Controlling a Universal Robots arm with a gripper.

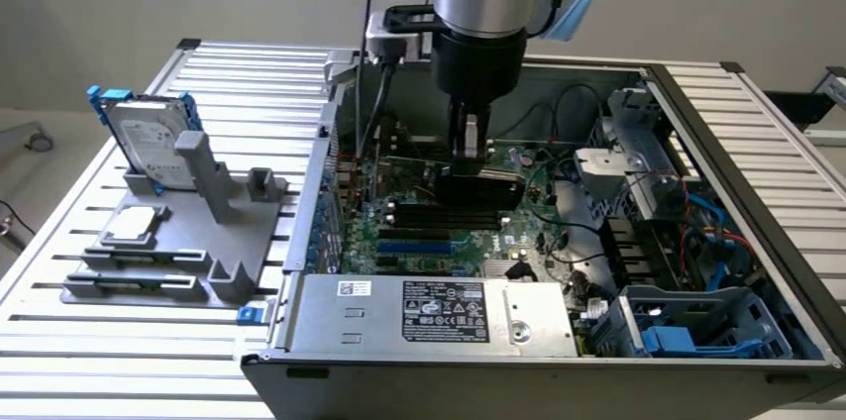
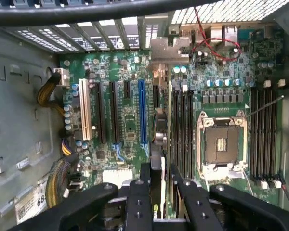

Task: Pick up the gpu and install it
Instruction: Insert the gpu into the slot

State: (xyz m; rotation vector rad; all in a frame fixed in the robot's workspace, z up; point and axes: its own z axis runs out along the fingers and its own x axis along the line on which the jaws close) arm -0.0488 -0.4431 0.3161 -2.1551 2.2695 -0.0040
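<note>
1. Small flat gpu [image 1: 476, 187] [image 2: 160, 139], green circuit board on one face, glossy black cooler shroud on the other, silver end bracket: hanging upright inside the open grey computer case [image 1: 740, 143], over the green motherboard [image 2: 130, 125], just beside the long blue slot [image 2: 142, 110]. Impossible to tell whether seated in any slot.
2. Black two-fingered tool [image 1: 473, 148] [image 2: 161, 169]: partly closed, pinching the gpu across its two faces near the upper edge.
3. Handling, as a judgement: probably light and stiff, yet fragile; glossy shroud likely slippery; bare components and edge contacts best left untouched. Best gripped flat across board and shroud close to the top edge, as here, leaving connector edge and bracket free.
4. Silver-and-black arm [image 1: 489, 4]: wrist pointing straight down into the case, above the middle of the motherboard.
5. On the slatted metal desk [image 1: 79, 341], toward the exterior view's left: grey plastic fixture [image 1: 198, 242] carrying a silver hard drive in a blue frame [image 1: 139, 138], well apart from the tool.
</note>
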